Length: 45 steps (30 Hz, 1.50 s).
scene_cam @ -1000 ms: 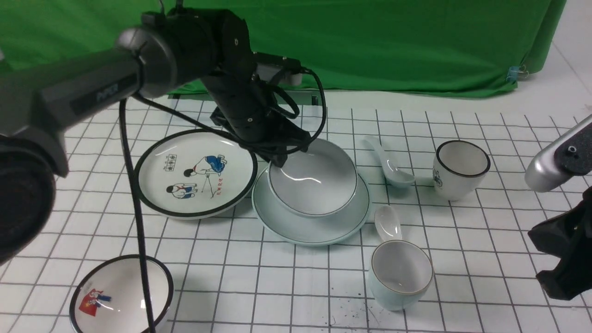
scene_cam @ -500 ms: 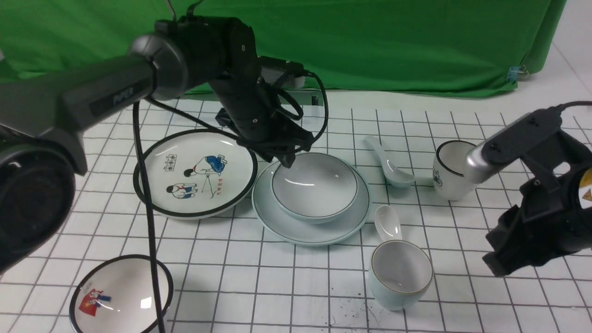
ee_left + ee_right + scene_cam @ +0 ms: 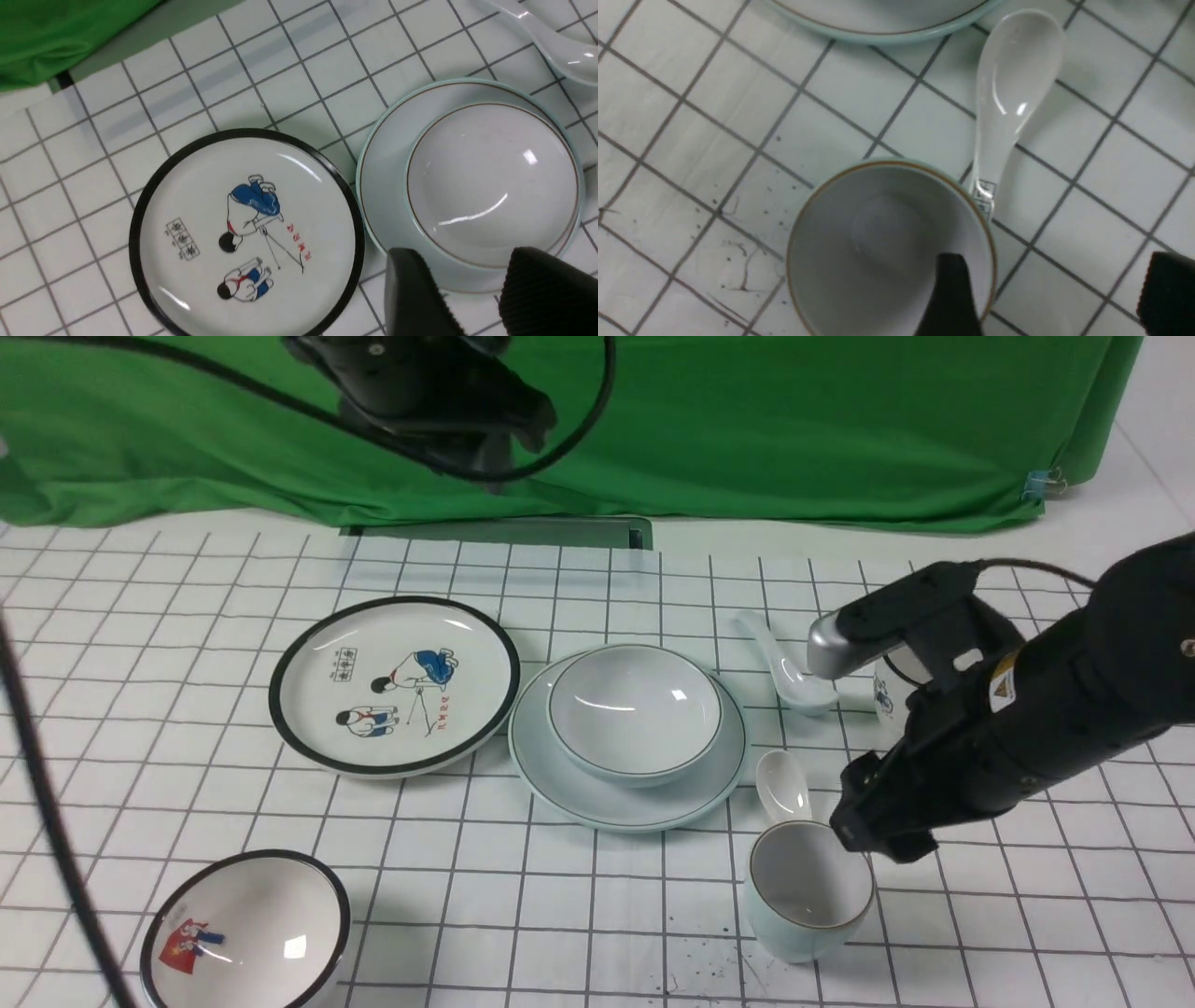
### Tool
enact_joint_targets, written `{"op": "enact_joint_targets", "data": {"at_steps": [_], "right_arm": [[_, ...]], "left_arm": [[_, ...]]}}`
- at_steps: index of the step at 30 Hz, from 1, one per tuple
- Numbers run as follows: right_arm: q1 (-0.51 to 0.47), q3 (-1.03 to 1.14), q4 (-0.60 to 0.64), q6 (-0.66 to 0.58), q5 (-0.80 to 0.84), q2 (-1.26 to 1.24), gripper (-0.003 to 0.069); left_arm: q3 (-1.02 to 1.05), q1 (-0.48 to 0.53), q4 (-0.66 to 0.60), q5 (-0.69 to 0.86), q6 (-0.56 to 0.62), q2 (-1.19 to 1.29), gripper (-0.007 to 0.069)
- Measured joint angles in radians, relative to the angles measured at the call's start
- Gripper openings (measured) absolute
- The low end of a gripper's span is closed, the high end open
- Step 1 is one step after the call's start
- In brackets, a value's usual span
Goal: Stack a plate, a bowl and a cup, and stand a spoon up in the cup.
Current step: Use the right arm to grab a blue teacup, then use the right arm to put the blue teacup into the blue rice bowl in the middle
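Note:
The pale blue-green bowl (image 3: 635,709) sits upright in the plate (image 3: 607,807) of the same colour at mid-table. My left gripper (image 3: 488,457) hangs high above the back of the table. In the left wrist view the left gripper (image 3: 467,298) is open and empty over the plate's edge (image 3: 387,186) beside the bowl (image 3: 490,186). The cup (image 3: 810,887) stands near the front. My right gripper (image 3: 878,835) is open at its right rim. One of its fingers (image 3: 952,298) is over the cup's inside (image 3: 878,242), the other outside. The plain spoon (image 3: 789,670) lies behind, right of the plate.
A printed-handle spoon (image 3: 782,786) lies between plate and cup. A black-rimmed cartoon plate (image 3: 394,686) sits left of the stack, and a black-rimmed bowl (image 3: 245,933) at front left. A black-rimmed white cup (image 3: 885,695) stands behind my right arm. Green cloth (image 3: 747,420) covers the back.
My left gripper let go of the bowl, which settled level in the plate, then rose up and away. My right arm swung in from the right to the cup, its jaws opening.

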Motion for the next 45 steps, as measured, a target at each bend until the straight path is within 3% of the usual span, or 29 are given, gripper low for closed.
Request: {"op": "enact_joint_targets", "data": {"at_steps": [1, 4, 9, 12, 14, 15, 17, 27, 37, 45], "right_arm": [[0.000, 0.000, 0.005, -0.003, -0.002, 0.008, 0.0530], [0.001, 0.000, 0.025, -0.025, -0.016, 0.068, 0.0531], [0.001, 0.000, 0.030, -0.049, -0.025, 0.118, 0.0500], [0.001, 0.001, 0.031, -0.064, -0.025, 0.141, 0.0378], [0.001, 0.001, 0.033, -0.077, -0.023, 0.145, 0.0195], [0.001, 0.001, 0.033, -0.080, -0.022, 0.143, 0.0195], [0.001, -0.014, 0.033, -0.091, 0.006, 0.129, 0.0083], [0.001, -0.348, 0.033, -0.139, 0.159, 0.135, 0.0085], [0.001, -0.816, 0.044, -0.093, 0.289, 0.496, 0.0085], [0.004, -0.943, 0.045, -0.058, 0.324, 0.654, 0.0088]], "left_arm": [[0.014, 0.000, 0.001, 0.000, 0.000, -0.007, 0.0192], [0.177, 0.000, 0.001, -0.021, 0.000, -0.134, 0.0064], [0.434, 0.000, 0.000, -0.109, -0.002, -0.277, -0.0013], [0.595, 0.000, 0.000, -0.187, -0.028, -0.370, -0.0025], [0.713, 0.000, 0.000, -0.249, -0.053, -0.444, -0.0027], [0.733, 0.000, 0.000, -0.259, -0.055, -0.457, -0.0027], [0.835, 0.000, 0.000, -0.312, -0.079, -0.531, -0.0027], [1.088, 0.000, -0.001, -0.459, -0.102, -0.752, -0.0027], [1.108, 0.000, -0.001, -0.489, -0.102, -0.763, -0.0027], [1.108, 0.000, 0.017, -0.539, -0.082, -0.763, -0.0027]]}}
